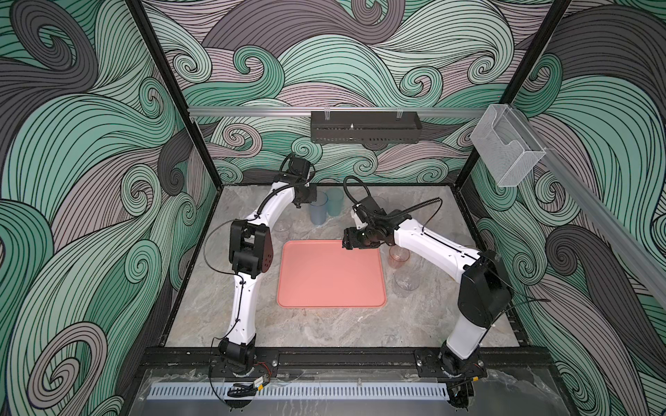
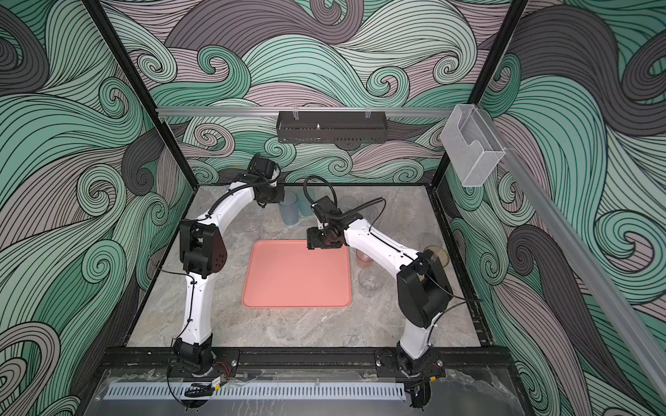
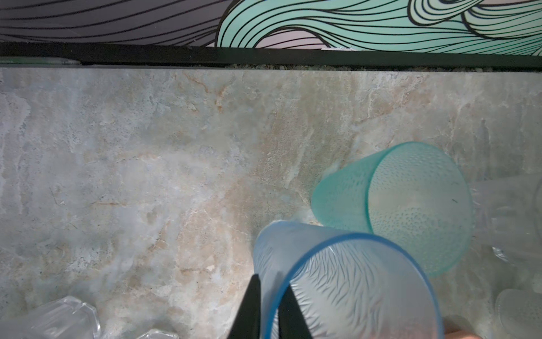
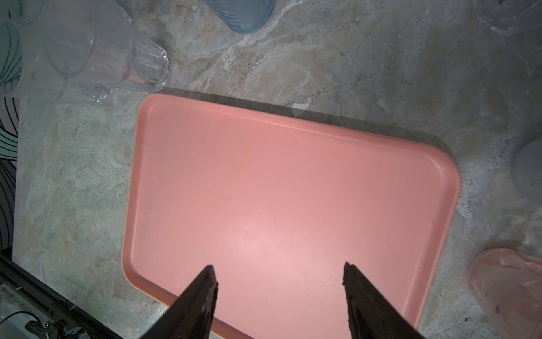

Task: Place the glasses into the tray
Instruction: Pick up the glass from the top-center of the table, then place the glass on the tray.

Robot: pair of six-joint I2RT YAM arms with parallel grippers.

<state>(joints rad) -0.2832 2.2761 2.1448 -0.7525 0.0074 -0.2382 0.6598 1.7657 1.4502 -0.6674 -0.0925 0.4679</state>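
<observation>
The salmon-pink tray (image 1: 331, 284) (image 2: 295, 284) (image 4: 293, 190) lies bare in the middle of the table. At the back, my left gripper (image 1: 305, 202) (image 3: 271, 296) is shut on the rim of the tall blue-grey tumbler (image 1: 319, 213) (image 2: 289, 213) (image 3: 352, 287), one finger inside the glass and one outside. A teal tumbler (image 1: 335, 204) (image 3: 410, 205) stands right beside it. My right gripper (image 1: 347, 243) (image 2: 310, 242) (image 4: 278, 273) hangs open over the tray's far right part, nothing between its fingers.
A short pink tumbler (image 1: 398, 257) (image 4: 510, 293) and a short clear tumbler (image 1: 405, 282) stand right of the tray. Clear glasses (image 4: 117, 58) stand behind the tray; another clear one (image 1: 283, 227) stands by the left arm. An orange tumbler (image 2: 436, 254) stands far right.
</observation>
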